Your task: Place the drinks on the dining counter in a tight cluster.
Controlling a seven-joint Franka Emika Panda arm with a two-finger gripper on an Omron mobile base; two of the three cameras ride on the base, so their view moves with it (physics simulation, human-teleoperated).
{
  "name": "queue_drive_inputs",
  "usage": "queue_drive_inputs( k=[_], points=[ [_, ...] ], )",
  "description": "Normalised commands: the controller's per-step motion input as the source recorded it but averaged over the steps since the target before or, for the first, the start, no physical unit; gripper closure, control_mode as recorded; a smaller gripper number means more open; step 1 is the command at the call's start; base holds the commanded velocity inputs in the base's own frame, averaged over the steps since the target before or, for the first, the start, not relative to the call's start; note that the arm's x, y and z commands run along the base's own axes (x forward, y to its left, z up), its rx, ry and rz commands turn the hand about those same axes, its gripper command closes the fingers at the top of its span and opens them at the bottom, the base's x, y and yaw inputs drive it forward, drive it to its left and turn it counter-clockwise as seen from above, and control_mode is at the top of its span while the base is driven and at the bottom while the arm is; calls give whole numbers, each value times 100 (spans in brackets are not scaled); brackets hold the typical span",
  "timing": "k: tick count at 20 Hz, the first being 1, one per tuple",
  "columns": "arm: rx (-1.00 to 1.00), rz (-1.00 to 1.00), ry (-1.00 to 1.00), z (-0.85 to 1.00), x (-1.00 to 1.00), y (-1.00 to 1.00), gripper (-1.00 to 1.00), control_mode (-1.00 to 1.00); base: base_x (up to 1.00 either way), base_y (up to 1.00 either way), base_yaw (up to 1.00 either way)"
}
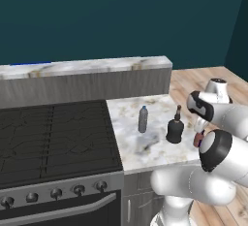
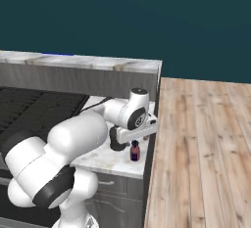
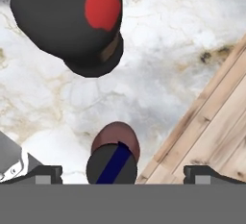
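We see the tiny maroon bottle (image 3: 114,156) between our wide, empty jaws (image 3: 122,172), at the table (image 3: 182,40) edge; the brown bottle (image 3: 67,18) stands at eleven o'clock. Descending off-centre could tip it over the edge.

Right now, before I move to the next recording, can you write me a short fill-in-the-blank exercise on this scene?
1. The slim grey-clear water bottle stands ____ on the marble worktop.
2. The squat dark brown round bottle carries a ____ label.
3. The gripper hangs over the tiny maroon bottle with its jaws ____.
4. Left of the worktop sits a black ____.

Missing words: upright; red; open; stove
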Motion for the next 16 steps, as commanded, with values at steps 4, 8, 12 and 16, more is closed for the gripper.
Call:
queue_drive_inputs(
  k=[4,8,12,16],
  points=[
    [0,0,0,-17,0,0,-100,-100,0,0,0],
    [0,0,0,-16,0,0,-100,-100,0,0,0],
    [0,0,0,-14,0,1,-100,-100,0,0,0],
    [0,0,0,-17,0,0,-100,-100,0,0,0]
  ],
)
